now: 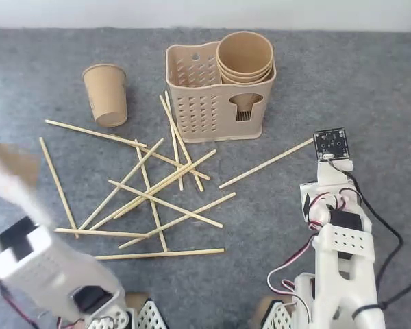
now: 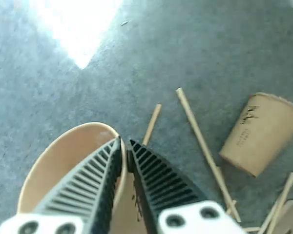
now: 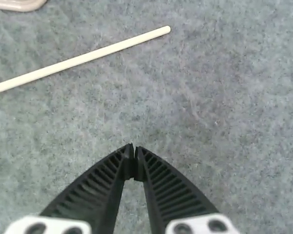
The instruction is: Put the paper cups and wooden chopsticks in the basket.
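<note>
My left gripper (image 2: pixel 124 142) is shut on the rim of a tan paper cup (image 2: pixel 58 165), one finger inside the wall and one outside. In the high view that cup (image 1: pixel 10 171) shows as a blur at the left edge, above the left arm (image 1: pixel 48 267). Another paper cup (image 1: pixel 106 92) rests on the grey carpet left of the basket (image 1: pixel 212 103), and appears again as the cup (image 2: pixel 261 134) in the left wrist view. Stacked cups (image 1: pixel 245 55) sit in the basket's right half. Several wooden chopsticks (image 1: pixel 151 192) lie scattered in front. My right gripper (image 3: pixel 134 148) is shut and empty over bare carpet.
One lone chopstick (image 1: pixel 267 163) lies slanting between the basket and the right arm (image 1: pixel 335 233); it is the chopstick (image 3: pixel 78 59) ahead of the right gripper. Open carpet stretches right of the basket and along the far edge.
</note>
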### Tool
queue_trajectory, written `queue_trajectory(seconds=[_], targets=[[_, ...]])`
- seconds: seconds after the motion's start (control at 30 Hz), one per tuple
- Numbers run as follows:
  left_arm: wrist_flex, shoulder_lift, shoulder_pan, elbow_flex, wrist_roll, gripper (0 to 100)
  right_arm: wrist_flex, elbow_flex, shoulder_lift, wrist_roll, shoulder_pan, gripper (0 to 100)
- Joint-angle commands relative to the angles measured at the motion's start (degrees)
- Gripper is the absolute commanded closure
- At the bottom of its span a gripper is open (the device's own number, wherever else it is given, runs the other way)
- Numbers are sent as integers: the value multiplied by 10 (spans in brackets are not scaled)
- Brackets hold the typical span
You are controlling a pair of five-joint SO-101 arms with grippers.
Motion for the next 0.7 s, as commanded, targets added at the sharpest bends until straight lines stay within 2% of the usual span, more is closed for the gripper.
queue_trajectory(seconds=[0.0,0.17,0.3,0.57,0.67], targets=[[21,-15,102,-124,-4,989,4,-4,-22,8,8,991],[19,-34,232,-230,-49,989,2,-4,-22,9,9,991],[-7,-36,327,-284,-50,989,2,-4,-22,9,9,991],[-142,-36,480,-297,-51,988,2,-4,-22,9,10,991],[-185,-36,535,-297,-95,988,1,-4,-22,10,10,991]])
